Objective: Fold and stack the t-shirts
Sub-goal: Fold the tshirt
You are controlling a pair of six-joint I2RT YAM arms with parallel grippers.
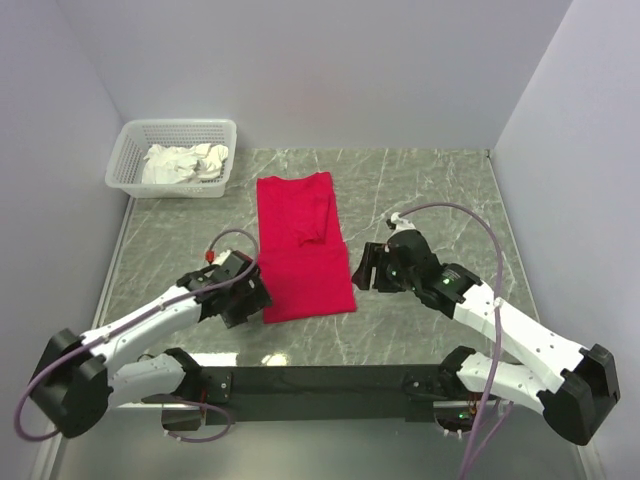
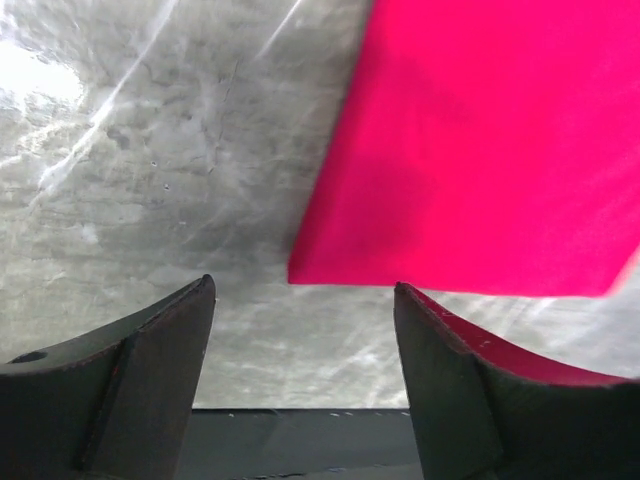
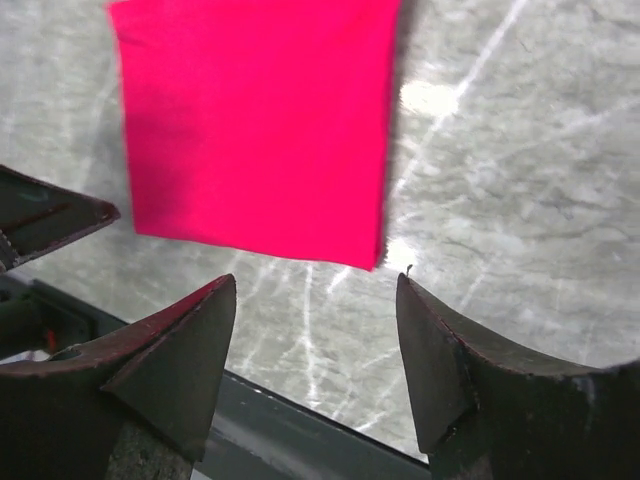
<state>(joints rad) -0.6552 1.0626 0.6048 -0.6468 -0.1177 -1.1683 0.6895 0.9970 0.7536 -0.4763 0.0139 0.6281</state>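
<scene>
Plainly left pincer (image 2: 304, 286) and right pincer (image 3: 315, 281) gape empty, wrist views cropping the folded red t-shirt (image 1: 303, 262).

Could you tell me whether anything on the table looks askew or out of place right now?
Only slightly: the bright red fabric t-shirt, folded into a long strip, lies a little askew, its near edge slanting across the grey marbled table. Nothing looks spilled or damaged.

My left arm (image 1: 140, 325) stretched low and forward, left claw (image 1: 252, 296) spread apart and empty, my right arm (image 1: 500, 320) angled inward, right claw (image 1: 362, 267) parted too, gripping nothing
</scene>
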